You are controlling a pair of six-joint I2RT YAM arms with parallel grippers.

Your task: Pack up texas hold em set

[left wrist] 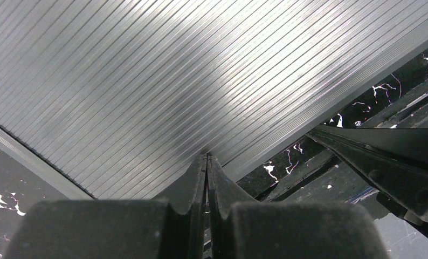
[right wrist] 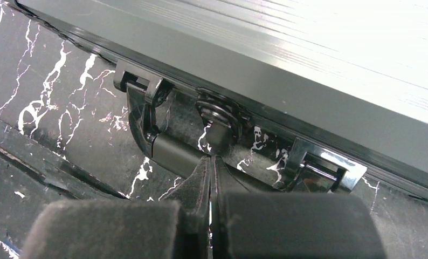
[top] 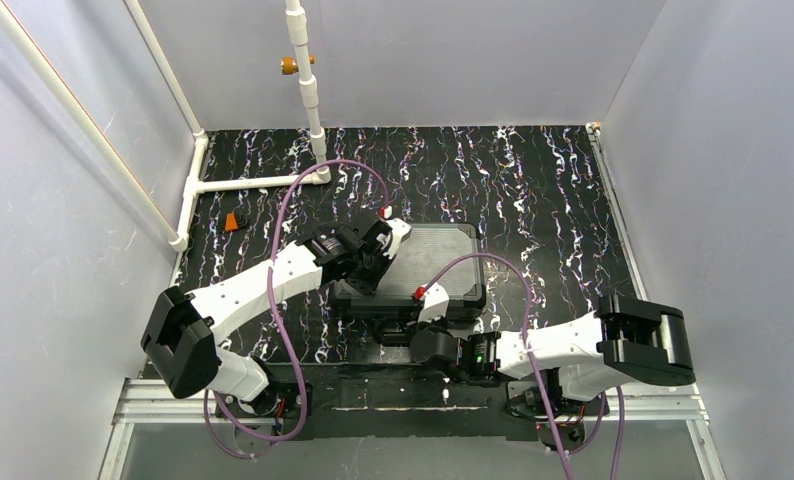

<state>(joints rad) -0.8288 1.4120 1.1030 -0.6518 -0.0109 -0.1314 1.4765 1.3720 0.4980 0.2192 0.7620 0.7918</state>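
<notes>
The black case lies shut on the table, its ribbed lid facing up. My left gripper is shut and empty, its tips touching the lid near its front left edge. My right gripper is shut and empty, its tips at the case's front side, against the black carry handle and just below the middle latch. A shiny clasp sits to the right. A small orange-red triangle lies on the table at the left. Chips, decks and discs are hidden.
A white pipe frame stands at the back left with an orange fitting on it. Grey walls close the table on three sides. A silver metal rail runs along the near edge by the arm bases.
</notes>
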